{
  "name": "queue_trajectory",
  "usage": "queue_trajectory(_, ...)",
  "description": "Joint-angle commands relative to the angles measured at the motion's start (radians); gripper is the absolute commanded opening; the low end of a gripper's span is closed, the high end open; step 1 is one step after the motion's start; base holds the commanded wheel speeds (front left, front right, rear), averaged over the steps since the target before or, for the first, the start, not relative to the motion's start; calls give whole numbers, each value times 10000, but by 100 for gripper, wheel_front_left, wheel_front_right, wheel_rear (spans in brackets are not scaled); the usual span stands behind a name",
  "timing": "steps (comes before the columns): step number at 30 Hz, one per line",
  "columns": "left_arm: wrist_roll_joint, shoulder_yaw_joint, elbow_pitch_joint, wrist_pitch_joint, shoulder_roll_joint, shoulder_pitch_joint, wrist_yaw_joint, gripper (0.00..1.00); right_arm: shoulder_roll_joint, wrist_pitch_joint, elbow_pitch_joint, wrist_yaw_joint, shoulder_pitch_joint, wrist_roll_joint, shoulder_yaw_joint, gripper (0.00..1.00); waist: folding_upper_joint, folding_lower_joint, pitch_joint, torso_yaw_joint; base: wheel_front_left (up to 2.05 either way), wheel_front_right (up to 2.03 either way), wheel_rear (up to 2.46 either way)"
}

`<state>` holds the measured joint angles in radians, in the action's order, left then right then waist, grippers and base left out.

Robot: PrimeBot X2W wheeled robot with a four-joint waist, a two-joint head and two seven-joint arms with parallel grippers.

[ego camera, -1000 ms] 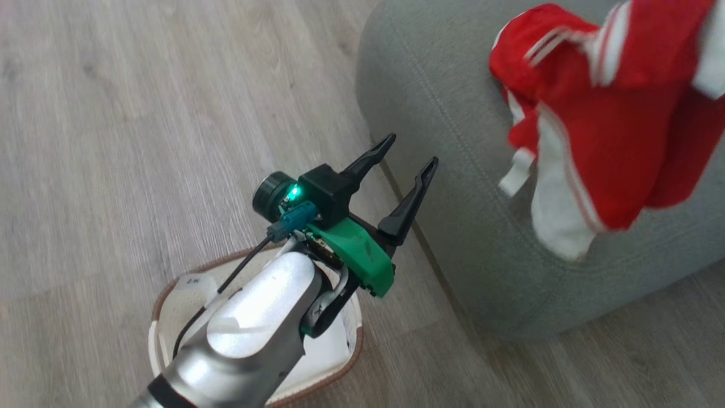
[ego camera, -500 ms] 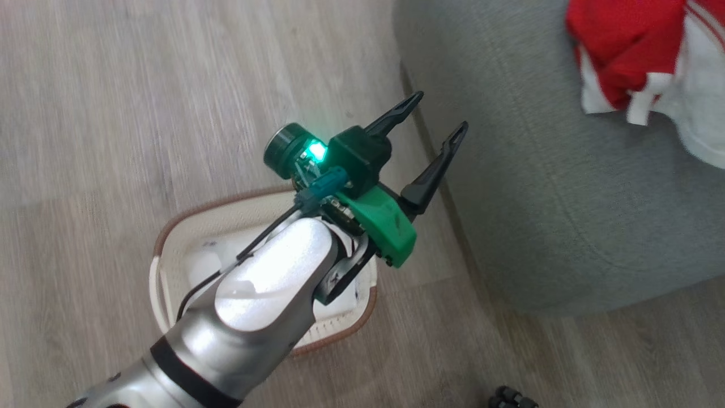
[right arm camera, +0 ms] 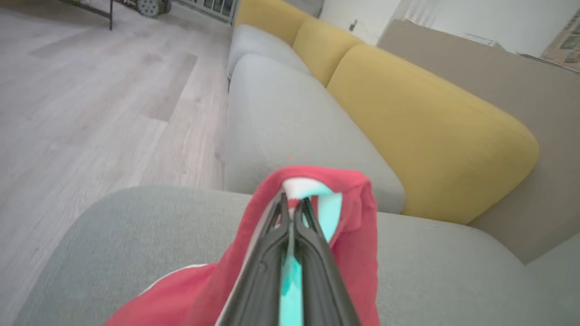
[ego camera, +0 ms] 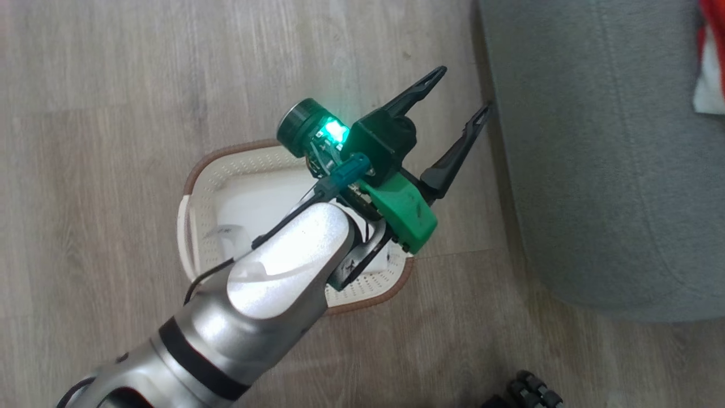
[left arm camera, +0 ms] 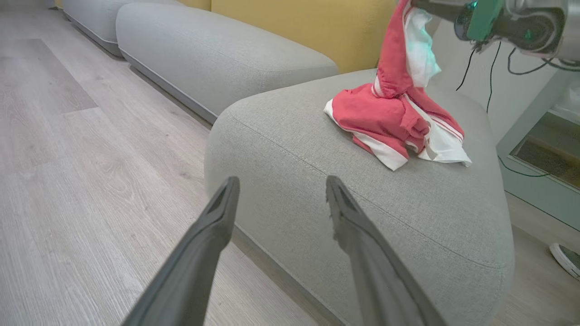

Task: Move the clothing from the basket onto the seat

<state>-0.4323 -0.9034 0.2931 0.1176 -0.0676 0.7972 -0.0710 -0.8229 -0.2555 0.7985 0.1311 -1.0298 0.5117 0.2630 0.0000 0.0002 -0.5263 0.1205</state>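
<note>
The red and white clothing [left arm camera: 394,117] is half piled on the grey-green seat [left arm camera: 362,203], and its top is pulled up by my right gripper [left arm camera: 423,4]. Seen from the right wrist, that gripper [right arm camera: 290,199] is shut on a red fold of the clothing [right arm camera: 353,213] above the seat [right arm camera: 136,235]. My left gripper [ego camera: 461,89] hangs open and holds nothing, over the floor between the cream basket [ego camera: 243,170] and the seat [ego camera: 595,170]. The basket's white bottom shows bare where my forearm does not cover it. A strip of the clothing [ego camera: 711,73] shows at the right edge.
More grey cushions [left arm camera: 217,59] and yellow backrests [right arm camera: 430,127] line the sofa. Wooden floor [ego camera: 113,170] surrounds the basket. A shoe [left arm camera: 566,258] lies on the floor past the seat, and small black wheels [ego camera: 532,391] show at the bottom edge.
The head camera has turned, so the seat and clothing slid to the right edge and the whole basket came into view. My left gripper has stayed open.
</note>
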Motion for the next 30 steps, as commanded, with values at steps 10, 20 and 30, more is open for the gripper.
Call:
queue_trajectory(10,-69,25,-195,284,114,438,-133,100,-261,1099,1609,-4,-498,1495,2532,0,0,-2,-206,-263,0,0,0)
queue_trajectory(20,-299,21,29,478,115,431,-138,100,-511,1841,1608,-4,-699,3174,4221,100,0,-2,334,-124,0,0,0)
queue_trajectory(30,-850,276,201,923,-141,-245,-32,100,-548,2366,774,-4,-1180,4003,5943,100,0,-2,2089,236,0,0,0)
